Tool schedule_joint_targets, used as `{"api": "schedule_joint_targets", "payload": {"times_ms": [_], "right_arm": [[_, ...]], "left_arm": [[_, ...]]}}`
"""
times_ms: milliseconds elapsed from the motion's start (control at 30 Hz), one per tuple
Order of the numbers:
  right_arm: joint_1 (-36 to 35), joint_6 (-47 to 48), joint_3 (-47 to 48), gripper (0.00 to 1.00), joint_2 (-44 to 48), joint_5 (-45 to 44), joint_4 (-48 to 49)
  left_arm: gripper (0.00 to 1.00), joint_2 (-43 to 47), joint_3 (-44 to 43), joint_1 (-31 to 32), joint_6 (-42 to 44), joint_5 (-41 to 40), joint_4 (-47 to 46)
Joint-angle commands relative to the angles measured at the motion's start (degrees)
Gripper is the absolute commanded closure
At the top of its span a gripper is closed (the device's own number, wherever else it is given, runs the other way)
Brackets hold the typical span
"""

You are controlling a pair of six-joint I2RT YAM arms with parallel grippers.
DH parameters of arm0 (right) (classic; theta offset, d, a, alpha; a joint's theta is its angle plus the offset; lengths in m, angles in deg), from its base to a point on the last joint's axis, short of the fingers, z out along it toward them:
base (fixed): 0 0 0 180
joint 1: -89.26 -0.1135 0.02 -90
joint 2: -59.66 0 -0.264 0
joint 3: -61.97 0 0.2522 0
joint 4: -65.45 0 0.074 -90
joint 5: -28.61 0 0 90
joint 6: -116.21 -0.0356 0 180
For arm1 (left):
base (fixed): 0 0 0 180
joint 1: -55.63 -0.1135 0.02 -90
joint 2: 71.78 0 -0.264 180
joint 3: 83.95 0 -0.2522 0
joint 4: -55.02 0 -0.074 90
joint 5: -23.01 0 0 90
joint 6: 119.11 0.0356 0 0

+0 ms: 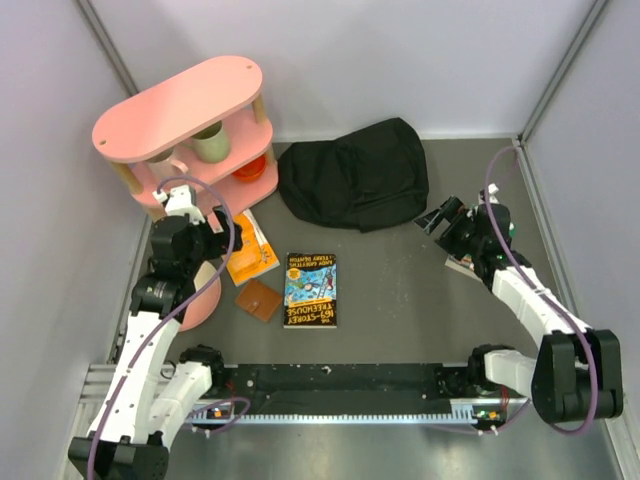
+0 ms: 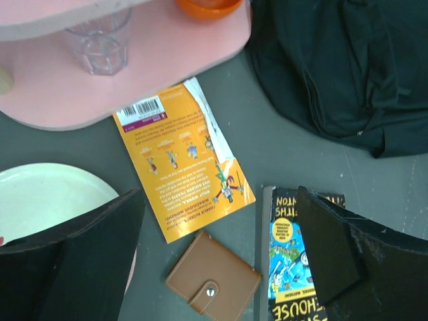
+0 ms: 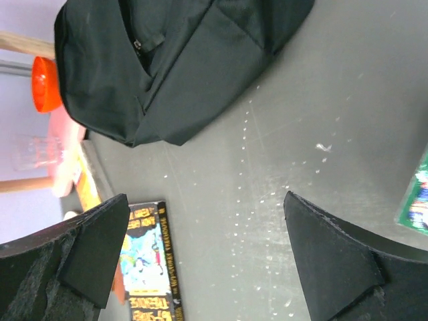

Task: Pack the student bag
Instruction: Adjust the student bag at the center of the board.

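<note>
The student bag (image 1: 355, 172) is a floppy black backpack lying at the back centre of the table; it also shows in the left wrist view (image 2: 334, 67) and the right wrist view (image 3: 174, 60). An orange book (image 1: 250, 252) (image 2: 184, 160), a blue-and-black book (image 1: 311, 288) (image 2: 287, 267) (image 3: 144, 267) and a brown wallet (image 1: 259, 299) (image 2: 212, 277) lie in front of it. My left gripper (image 1: 218, 235) (image 2: 219, 200) is open and empty above the orange book and wallet. My right gripper (image 1: 442, 215) (image 3: 206, 200) is open and empty over bare table to the right of the bag.
A pink two-level shelf (image 1: 185, 110) stands at the back left with a mug (image 1: 211, 143), an orange bowl (image 1: 255, 168) and a clear glass (image 2: 100, 43). A pale plate (image 2: 47, 200) lies under my left arm. Another book (image 3: 418, 200) lies by my right arm. Walls enclose the table.
</note>
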Motion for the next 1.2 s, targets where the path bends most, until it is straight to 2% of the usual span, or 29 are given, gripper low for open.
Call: {"api": "schedule_joint_targets", "payload": {"times_ms": [0, 167, 333, 433, 533, 633, 700, 833, 867, 1000, 1100, 1133, 1167], "right_arm": [[-2.2, -10.1, -2.0, 0.04, -4.1, 3.4, 11.8], [-7.4, -13.5, 3.5, 0.04, -12.9, -0.3, 11.0], [-13.0, -18.4, 7.7, 0.07, -22.8, -5.3, 15.8], [-16.4, -21.2, 9.9, 0.08, -25.3, -6.8, 18.9], [-19.8, -24.7, 12.0, 0.08, -28.0, -13.5, 17.9], [-21.3, -30.7, 10.5, 0.08, -30.8, -17.5, 21.9], [-22.9, -34.2, 9.6, 0.09, -32.6, -24.5, 26.3], [-24.3, -36.0, 11.7, 0.1, -36.7, -29.0, 26.3], [-24.7, -36.4, 12.0, 0.19, -37.2, -30.6, 26.3], [-24.7, -36.6, 11.9, 0.35, -39.6, -31.5, 29.0], [-24.7, -36.6, 10.6, 0.6, -40.6, -32.4, 32.4], [-24.8, -36.1, 9.4, 0.73, -41.1, -32.3, 34.0], [-24.6, -35.9, 8.9, 0.76, -41.2, -32.1, 35.5]], "left_arm": [[0.01, -1.6, -1.0, 0.0, 1.8, 6.2, 0.5], [0.01, -2.0, -0.5, -0.1, 3.0, 10.0, -0.6], [0.01, -2.2, -0.6, -0.5, 3.1, 10.7, -0.4], [0.01, -2.3, -0.3, -0.6, 3.0, 10.5, -0.5], [0.01, -2.6, -0.3, -0.7, 3.1, 10.9, -0.2], [0.01, -3.1, -0.3, -0.7, 2.9, 10.3, -0.2], [0.01, -3.7, -0.1, -0.7, 2.7, 10.7, -0.2], [0.01, -5.0, -0.3, -0.7, 2.6, 12.7, -0.3], [0.01, -5.3, -0.3, -0.7, 2.5, 12.8, -0.3], [0.01, -5.2, 0.1, -0.7, 2.6, 12.9, -0.5], [0.01, -5.7, -0.1, -0.7, 2.6, 13.2, -0.6], [0.01, -5.8, -0.1, -0.7, 2.6, 13.2, -0.6], [0.01, -6.1, -0.3, -0.7, 2.6, 13.5, -0.7]]}}
